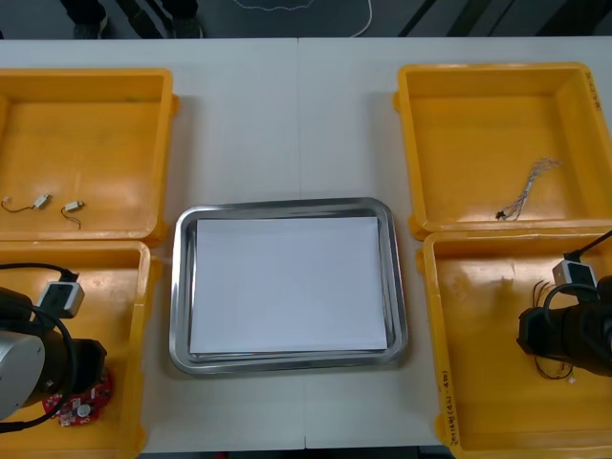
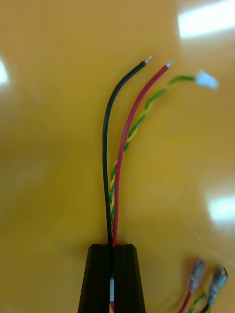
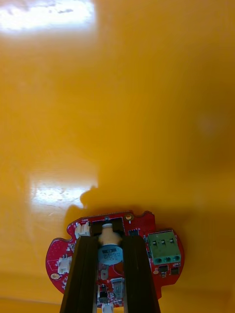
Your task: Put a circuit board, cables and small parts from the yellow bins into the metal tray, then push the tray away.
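A round red circuit board [image 3: 164, 244] with a green connector lies over the near left yellow bin's floor [image 1: 115, 287]. My left gripper [image 3: 110, 240] is shut on it, its fingers clamping the blue cylinder at the board's middle. The board's edge [image 1: 84, 409] peeks out under my left arm. My right gripper [image 2: 112, 248] is shut on a cable bundle [image 2: 123, 142] of black, red and twisted yellow-green wires that fan out past the fingertips over the near right yellow bin [image 1: 478, 382]. The metal tray [image 1: 182, 287], white inside, sits in the middle with nothing in it.
Two small metal parts [image 1: 40, 202] with short wires lie in the far left bin [image 1: 86, 86]. A thin twisted cable [image 1: 528, 189] lies in the far right bin [image 1: 478, 81]. Two more wire ends with terminals [image 2: 205, 281] rest beside my right fingers.
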Controlling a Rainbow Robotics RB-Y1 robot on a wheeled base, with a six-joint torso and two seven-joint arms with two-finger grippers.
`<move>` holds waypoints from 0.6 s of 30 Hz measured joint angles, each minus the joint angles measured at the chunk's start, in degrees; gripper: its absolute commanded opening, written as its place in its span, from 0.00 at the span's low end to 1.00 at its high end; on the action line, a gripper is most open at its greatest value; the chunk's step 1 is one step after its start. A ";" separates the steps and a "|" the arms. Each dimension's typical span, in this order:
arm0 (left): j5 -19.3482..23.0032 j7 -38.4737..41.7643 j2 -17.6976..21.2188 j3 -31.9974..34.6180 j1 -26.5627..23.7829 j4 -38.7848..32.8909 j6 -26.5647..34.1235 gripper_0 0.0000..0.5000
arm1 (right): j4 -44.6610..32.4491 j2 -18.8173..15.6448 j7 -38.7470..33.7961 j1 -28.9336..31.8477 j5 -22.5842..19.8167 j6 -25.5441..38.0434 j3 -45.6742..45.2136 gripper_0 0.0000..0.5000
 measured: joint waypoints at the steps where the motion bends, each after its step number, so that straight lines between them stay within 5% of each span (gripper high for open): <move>1: 0.33 0.00 0.00 0.51 0.00 -0.01 0.00 0.00 | -0.28 0.00 0.00 -0.11 -0.69 1.62 -0.50 0.00; 11: 7.73 0.00 2.06 6.50 -0.03 -0.03 0.00 0.00 | -5.95 -0.02 0.00 -2.50 -8.75 12.08 -7.41 0.00; 18: 9.24 0.00 3.10 9.45 -0.35 0.88 -1.82 0.00 | -10.26 -0.09 0.00 -7.09 -9.99 17.60 -8.68 0.00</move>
